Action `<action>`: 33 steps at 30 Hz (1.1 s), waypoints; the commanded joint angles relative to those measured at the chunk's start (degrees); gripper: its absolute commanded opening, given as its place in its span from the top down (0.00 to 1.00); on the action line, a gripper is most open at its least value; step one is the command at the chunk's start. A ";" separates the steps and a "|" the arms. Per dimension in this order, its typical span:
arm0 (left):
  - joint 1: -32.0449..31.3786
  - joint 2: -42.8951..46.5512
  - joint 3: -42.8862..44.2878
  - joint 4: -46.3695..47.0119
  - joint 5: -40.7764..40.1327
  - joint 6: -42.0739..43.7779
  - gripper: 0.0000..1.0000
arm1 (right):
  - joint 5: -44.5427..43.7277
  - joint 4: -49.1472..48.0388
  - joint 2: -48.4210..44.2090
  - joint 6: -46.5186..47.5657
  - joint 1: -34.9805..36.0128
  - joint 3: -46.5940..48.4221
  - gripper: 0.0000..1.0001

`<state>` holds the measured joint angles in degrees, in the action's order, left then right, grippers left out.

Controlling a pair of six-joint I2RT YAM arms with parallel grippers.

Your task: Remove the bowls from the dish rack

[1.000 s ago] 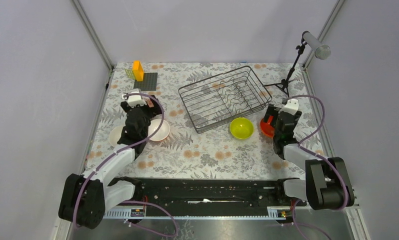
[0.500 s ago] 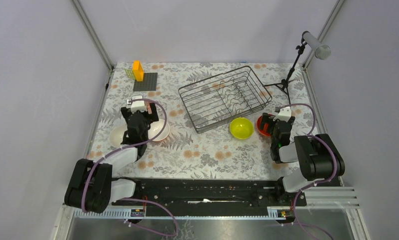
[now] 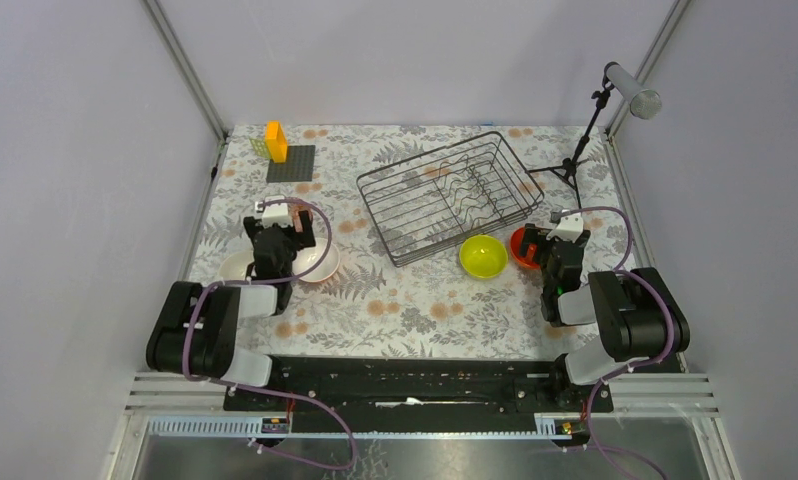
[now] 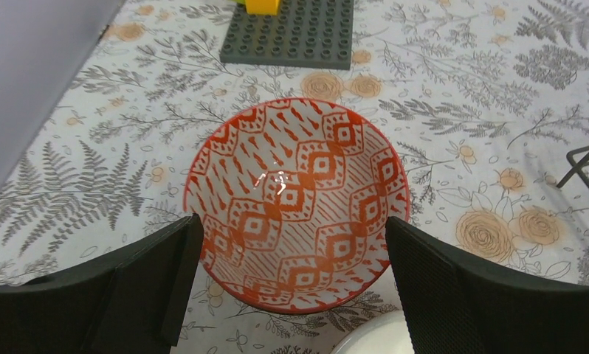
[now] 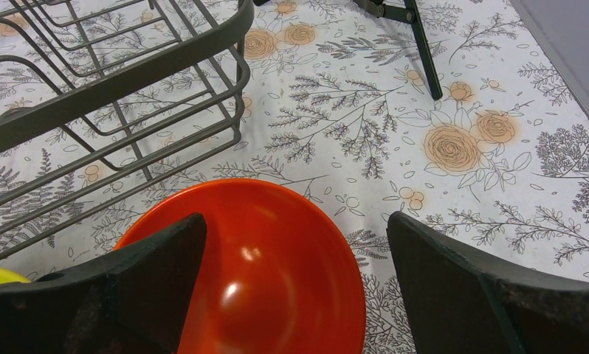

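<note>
The dish rack (image 3: 445, 195) stands at the back middle with no bowl in it; its wire corner (image 5: 129, 81) shows in the right wrist view. A yellow-green bowl (image 3: 483, 256) sits on the cloth in front of it. Beside that is an orange bowl (image 3: 521, 244) (image 5: 277, 273), with my right gripper (image 3: 553, 242) (image 5: 297, 225) open above it. My left gripper (image 3: 278, 238) (image 4: 291, 225) is open over a red-patterned bowl (image 4: 295, 203) on the cloth. A white bowl (image 3: 320, 263) and a beige bowl (image 3: 233, 268) lie by the left arm.
An orange block (image 3: 275, 140) stands by a dark studded plate (image 3: 291, 163) (image 4: 291, 33) at the back left. A tripod stand (image 3: 578, 160) (image 5: 421, 51) with a camera is at the back right. Frame posts and walls close in the table's sides.
Both arms have folded back toward their bases, the right one first. The right gripper came down a little, staying over the orange bowl. The orange bowl has moved a little to the left.
</note>
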<state>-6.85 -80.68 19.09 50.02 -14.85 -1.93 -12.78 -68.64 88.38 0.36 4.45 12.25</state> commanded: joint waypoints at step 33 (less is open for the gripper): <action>2.55 -5.01 0.16 7.83 8.08 -0.71 0.01 | -0.17 -3.53 0.33 0.87 -0.28 0.67 0.01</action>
<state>-4.60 -85.25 18.85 54.98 -7.68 -2.20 -12.75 -68.71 88.38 0.36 4.45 12.25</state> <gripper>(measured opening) 0.988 0.994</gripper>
